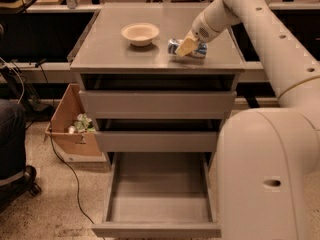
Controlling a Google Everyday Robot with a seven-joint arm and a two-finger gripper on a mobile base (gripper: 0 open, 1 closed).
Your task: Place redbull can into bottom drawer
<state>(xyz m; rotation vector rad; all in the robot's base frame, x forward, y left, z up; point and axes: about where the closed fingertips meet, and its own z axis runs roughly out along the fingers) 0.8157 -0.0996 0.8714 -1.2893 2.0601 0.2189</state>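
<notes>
On the grey cabinet top [115, 51], the redbull can [202, 50] is laid sideways. The gripper [186, 46] is set against it; grip state cannot be determined. The bottom drawer [157, 229] is pulled open.

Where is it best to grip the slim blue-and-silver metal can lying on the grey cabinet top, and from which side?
Grip the slim blue-and-silver can across its round middle, from above: it lies on its side, ends roughly left and right. The gripper sits at that middle.

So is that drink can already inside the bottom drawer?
No, the redbull can lies on the cabinet top, with the hand at it, while the bottom drawer is open.
</notes>
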